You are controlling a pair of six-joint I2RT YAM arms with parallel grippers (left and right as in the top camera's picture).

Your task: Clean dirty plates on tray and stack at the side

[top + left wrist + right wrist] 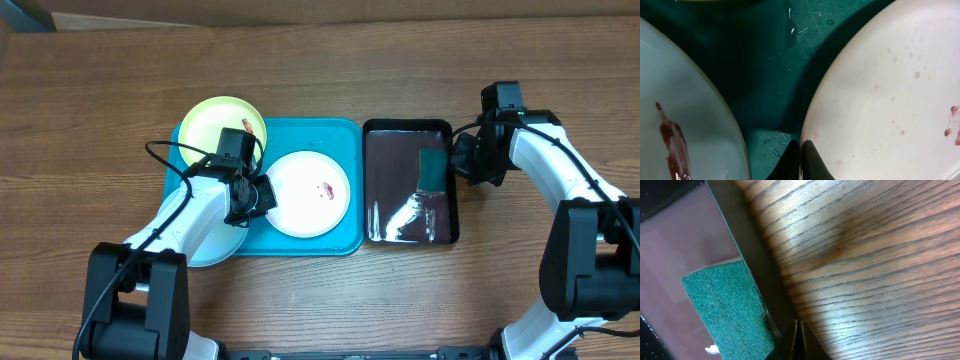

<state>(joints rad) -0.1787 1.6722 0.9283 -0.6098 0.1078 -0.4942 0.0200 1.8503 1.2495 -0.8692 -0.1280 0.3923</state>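
**Right pincer empty: sponge first, keeping the plate steady**

The left pincer (800, 152) is pressed together and holds the white plate's rim. Its tips are low over the tray (335, 135), just at the left rim of the white plate (308, 193), with the blue plate (685, 115) on the other side. The right pincer (799, 330) is also pressed together, but empty, at the right rim of the pan (388, 165), near the sponge (432, 168) lying inside. The yellow-green plate (215, 125) overlaps the tray's far left corner. Red specks mark the white plate, a smear the blue. My advice: spread the right pincer, clear the pan rim and pinch the sponge across its narrow side; keep hold of the white plate's rim with the left so that wiping does not slide it
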